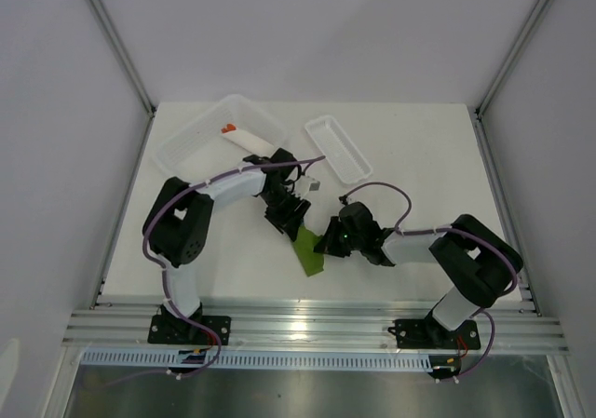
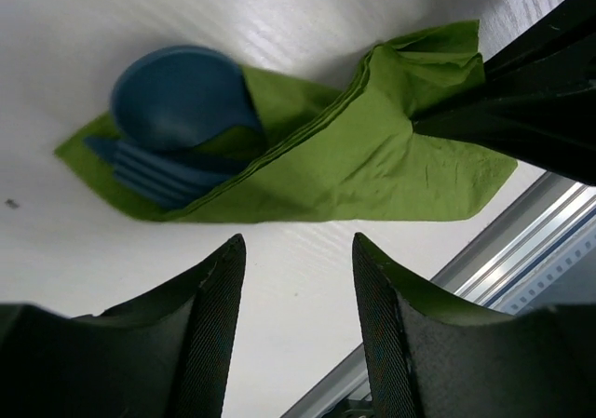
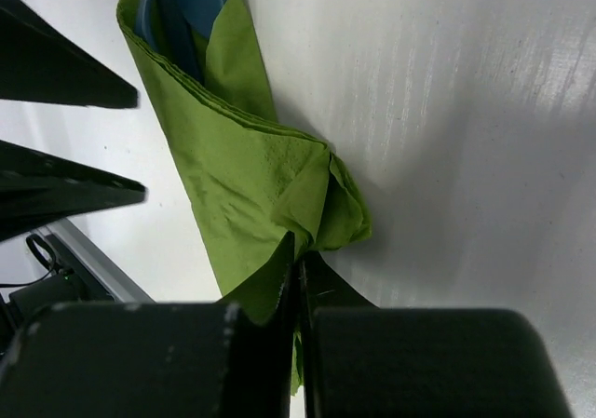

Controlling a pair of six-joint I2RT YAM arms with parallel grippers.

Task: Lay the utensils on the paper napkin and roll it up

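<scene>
Right gripper (image 3: 296,274) closed, pinching the near corner of the paper napkin (image 3: 237,185). Napkin half-folded on the table (image 3: 447,111), long axis running away from that grip. Utensils (image 3: 186,4) tucked in at far end. Left gripper (image 2: 298,250) open, empty, just off bundle's long edge.

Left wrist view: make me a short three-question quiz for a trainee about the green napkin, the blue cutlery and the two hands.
1. True or false: the left hand is clamped on the paper napkin.
2. Choose one. The utensils are: A, lying bare beside the paper napkin; B, wrapped in the folded paper napkin with the spoon bowl showing at one end; C, held between the left hand's fingers.
3. Fill the gap: the right hand is shut on the edge of the ____.

Key: 1, false: its fingers stand apart with nothing between them. 2, B. 3, paper napkin.
</scene>
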